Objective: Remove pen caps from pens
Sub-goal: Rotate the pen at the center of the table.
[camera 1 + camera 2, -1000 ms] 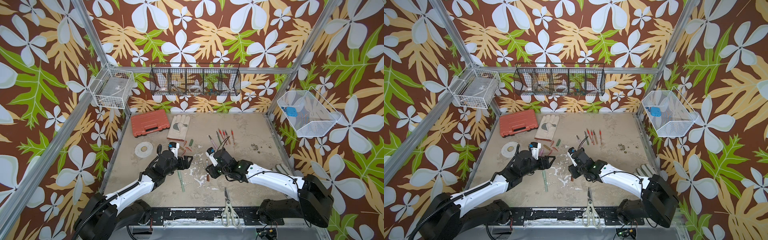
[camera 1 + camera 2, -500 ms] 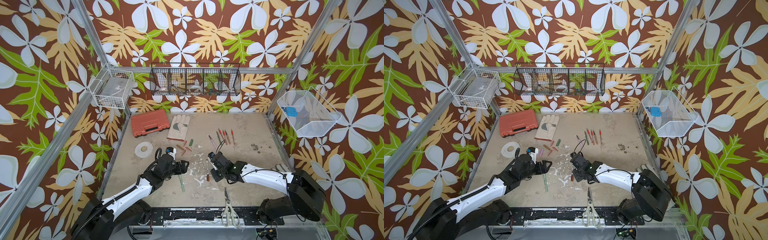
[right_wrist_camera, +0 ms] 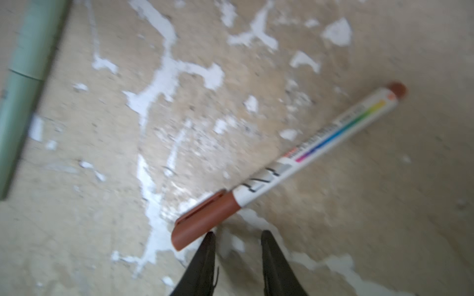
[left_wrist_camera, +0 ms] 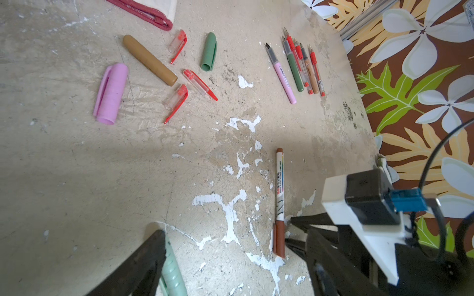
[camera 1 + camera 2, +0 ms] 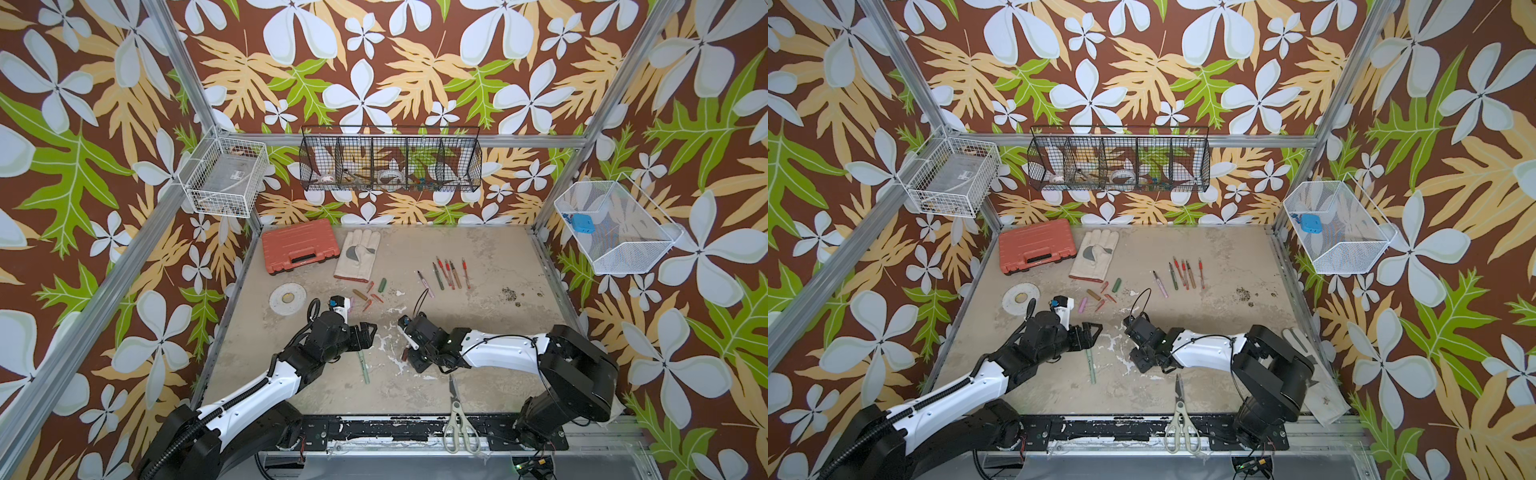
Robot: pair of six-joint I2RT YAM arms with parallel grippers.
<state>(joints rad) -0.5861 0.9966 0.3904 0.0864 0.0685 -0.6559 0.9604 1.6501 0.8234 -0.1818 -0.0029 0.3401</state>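
1. right hand (image 3: 237, 235): parted narrowly, empty; tips just beside the brown cap (image 3: 205, 217) of the white-and-brown pen (image 3: 315, 148), flat on the table (image 5: 478, 316). risk: closing on air, or nudging the cap sideways and rolling the pen off.
2. same pen, cap seated. risk: gripping over the seam of cap and barrel, locking both together against any pull.
3. left hand (image 5: 370, 336): spread wide, empty, at one end of the pale green pen (image 4: 173, 271), seemingly capped, fingers held well above it. risk: dragging that pen while crossing toward the other.
4. both hands near each other at mid-table. risk: collision during a shared pull.
5. loose caps (image 4: 110, 93) and uncapped pens (image 4: 295, 69), well apart at the far side. risk: low; scattered only by a slipped pull.
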